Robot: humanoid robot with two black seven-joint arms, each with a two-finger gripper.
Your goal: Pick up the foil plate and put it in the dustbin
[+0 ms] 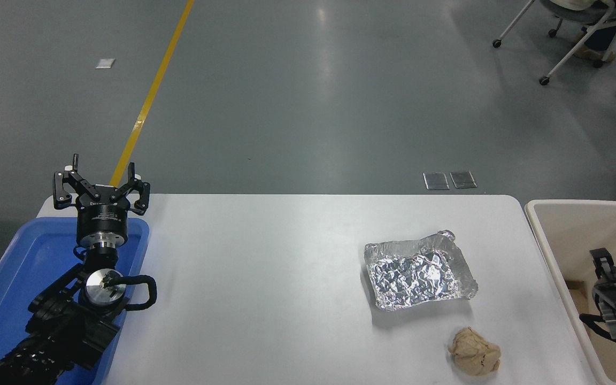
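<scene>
Now: foil plate [419, 270] flat on table [265, 278] | right gripper [605, 267] well apart over dustbin [559, 235], jaws unreadable

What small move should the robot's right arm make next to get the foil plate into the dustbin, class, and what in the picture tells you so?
Probably swing the right gripper left, out over the table toward the foil plate. The plate lies untouched on the white table, while that gripper hangs over the dustbin at the right edge, holding nothing visible. The paper ball sits nearer the robot, clear of the plate.
</scene>
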